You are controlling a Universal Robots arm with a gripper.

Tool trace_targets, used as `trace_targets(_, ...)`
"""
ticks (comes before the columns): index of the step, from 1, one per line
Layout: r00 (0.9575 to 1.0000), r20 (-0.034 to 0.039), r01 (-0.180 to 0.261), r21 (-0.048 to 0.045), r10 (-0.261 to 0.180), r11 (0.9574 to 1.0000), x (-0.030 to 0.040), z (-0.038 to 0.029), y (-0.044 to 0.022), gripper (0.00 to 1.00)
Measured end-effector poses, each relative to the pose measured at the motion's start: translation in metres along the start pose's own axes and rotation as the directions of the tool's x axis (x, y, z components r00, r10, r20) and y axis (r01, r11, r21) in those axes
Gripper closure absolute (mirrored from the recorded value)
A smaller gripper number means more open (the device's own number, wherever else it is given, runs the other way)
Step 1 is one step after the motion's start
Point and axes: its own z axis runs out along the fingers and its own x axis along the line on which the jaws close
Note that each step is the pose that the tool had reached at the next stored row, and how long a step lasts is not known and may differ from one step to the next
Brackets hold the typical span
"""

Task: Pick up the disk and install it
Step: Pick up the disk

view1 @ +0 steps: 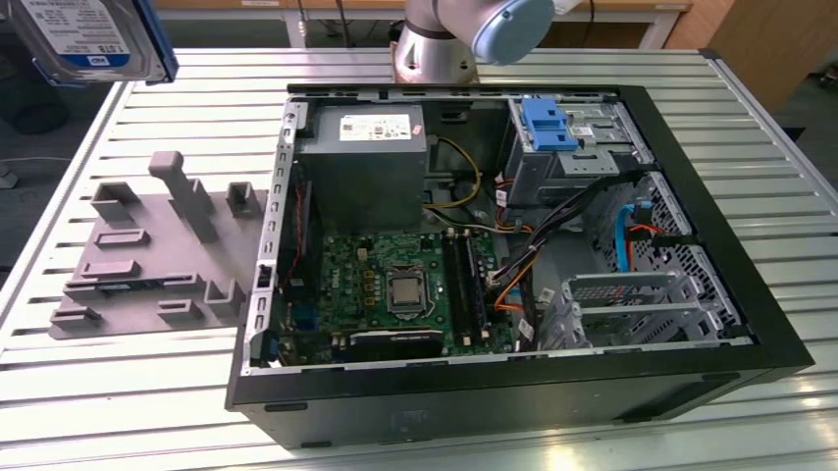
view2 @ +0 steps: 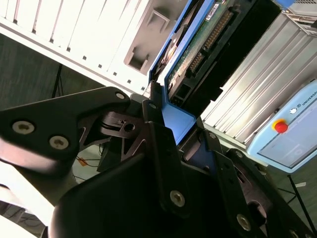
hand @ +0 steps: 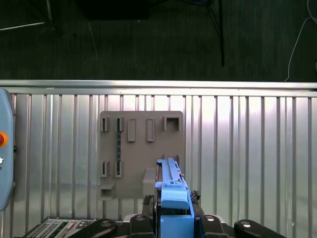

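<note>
Disk (view1: 89, 39) gripped in the claw (view2: 181, 130), raised clear of the slatted counter (view1: 196, 108).
Exterior view: the disk hangs at the view's upper left corner, label facing out, its top cut off; the grey fixture block (view1: 144, 250) and open computer case (view1: 524, 294) sit on the counter beneath, well apart from it. Second wrist view: the black fingers (view2: 158, 139) are clamped on the blue carrier's end; the disk's circuit-board side shows, far end cut off. First wrist view: the disk appears edge-on against the fixture block; the claw's body is partly cut off.
</note>
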Motion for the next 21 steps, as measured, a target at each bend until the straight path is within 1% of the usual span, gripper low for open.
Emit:
trace_targets(7,1.0,0.0,0.0,0.0,0.0,1.0,0.0,-0.0001,-0.0088,0.64)
trace_targets(18,1.0,0.0,0.0,0.0,0.0,1.0,-0.0001,-0.0002,-0.0203,0.64)
trace_targets(21,1.0,0.0,0.0,0.0,0.0,1.0,-0.0001,-0.0002,-0.0221,0.64)
